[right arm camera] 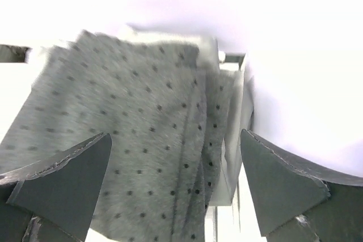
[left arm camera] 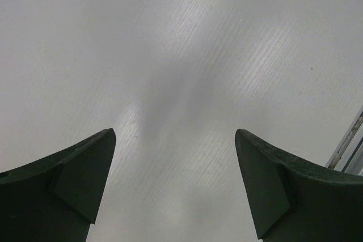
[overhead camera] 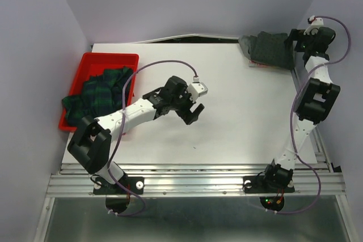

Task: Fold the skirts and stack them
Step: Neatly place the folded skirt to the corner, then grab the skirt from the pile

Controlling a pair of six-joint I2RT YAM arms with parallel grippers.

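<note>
L gripper spread, holding nothing, over mid table. Plaid skirt heaped in red tray at its 9 o'clock, long axis approx 2–8, so L arm is nearer. R gripper spread, above dotted skirt at table's 1 o'clock corner.

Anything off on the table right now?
Plaid skirt lies crumpled in the red tray, unfolded, with cloth spilling over its left rim. Dotted skirt sits folded at the far right corner, tight to the table edge. Nothing looks damaged.
</note>
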